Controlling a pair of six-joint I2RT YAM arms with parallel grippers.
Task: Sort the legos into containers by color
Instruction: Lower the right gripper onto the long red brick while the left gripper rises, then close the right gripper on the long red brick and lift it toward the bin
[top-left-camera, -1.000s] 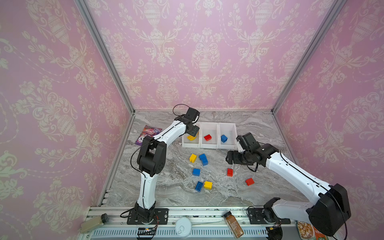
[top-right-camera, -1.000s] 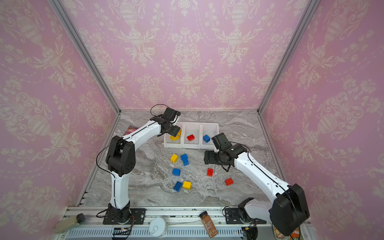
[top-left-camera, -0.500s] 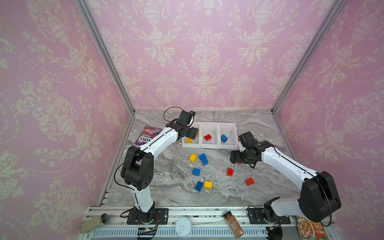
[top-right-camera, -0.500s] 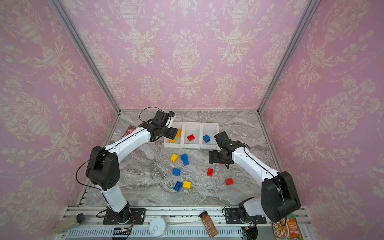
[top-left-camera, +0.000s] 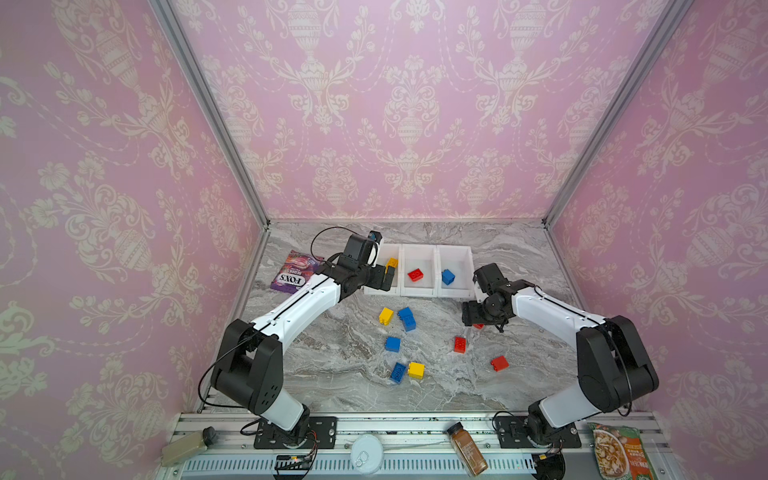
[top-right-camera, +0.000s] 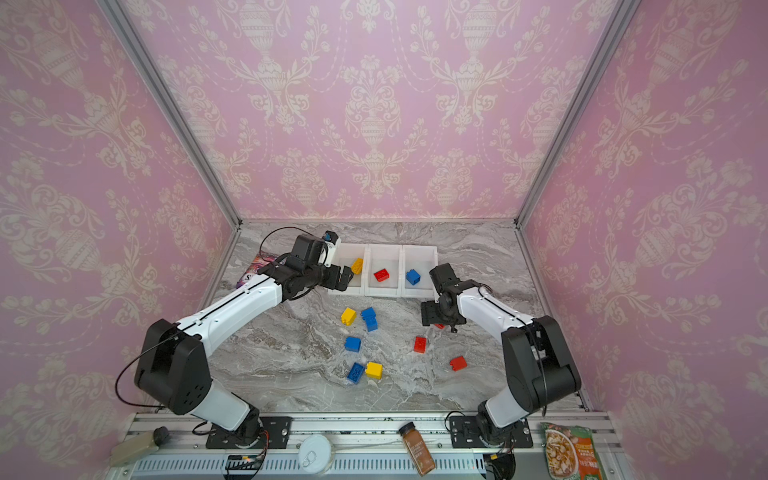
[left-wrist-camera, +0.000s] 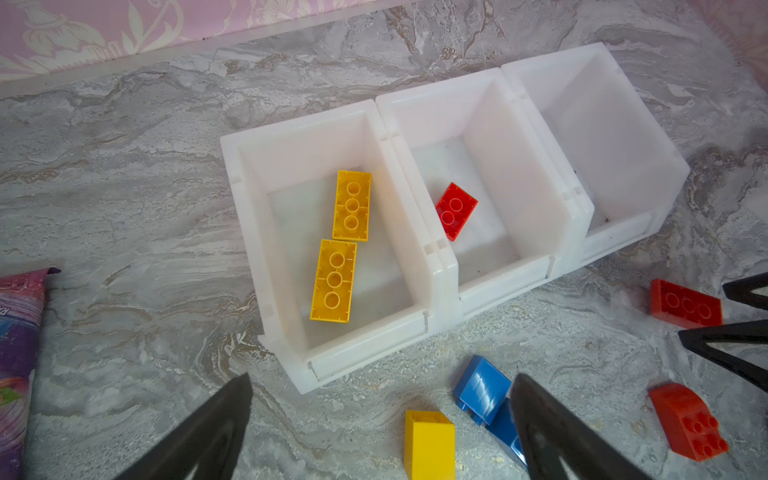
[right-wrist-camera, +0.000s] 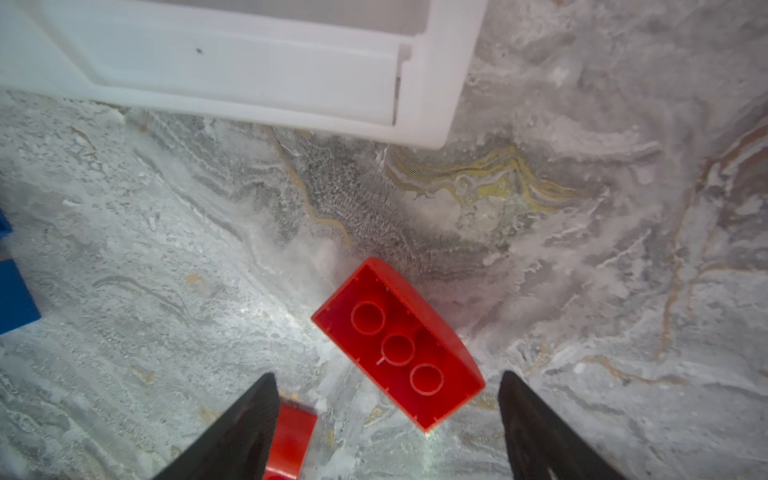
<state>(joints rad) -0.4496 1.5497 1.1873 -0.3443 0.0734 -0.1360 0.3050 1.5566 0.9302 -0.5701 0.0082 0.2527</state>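
Three joined white containers (top-left-camera: 419, 291) stand at the back. The left one (left-wrist-camera: 415, 328) holds two yellow legos (left-wrist-camera: 334, 280), the middle a red one (top-left-camera: 415, 274), the right a blue one (top-left-camera: 447, 276). My left gripper (top-left-camera: 384, 277) hangs open and empty at the left bin's front wall, also seen in the wrist view (left-wrist-camera: 382, 386). My right gripper (top-left-camera: 473, 318) is low over the table, open, straddling an upside-down red lego (right-wrist-camera: 395, 345); that gripper (right-wrist-camera: 386, 376) does not touch it. Loose yellow (top-left-camera: 385, 316), blue (top-left-camera: 407, 319) and red (top-left-camera: 459, 344) legos lie mid-table.
A purple candy bag (top-left-camera: 295, 274) lies left of the bins. More loose bricks, blue (top-left-camera: 392, 344), blue (top-left-camera: 398, 372), yellow (top-left-camera: 416, 370) and red (top-left-camera: 499, 363), sit nearer the front. A spice jar (top-left-camera: 467, 453), a round lid (top-left-camera: 365, 454) and a food packet (top-left-camera: 619, 453) rest on the front rail.
My left gripper has opened wide and drawn back from above the left bin to its front wall. The right gripper has edged right over the red lego, its fingers narrowing a little.
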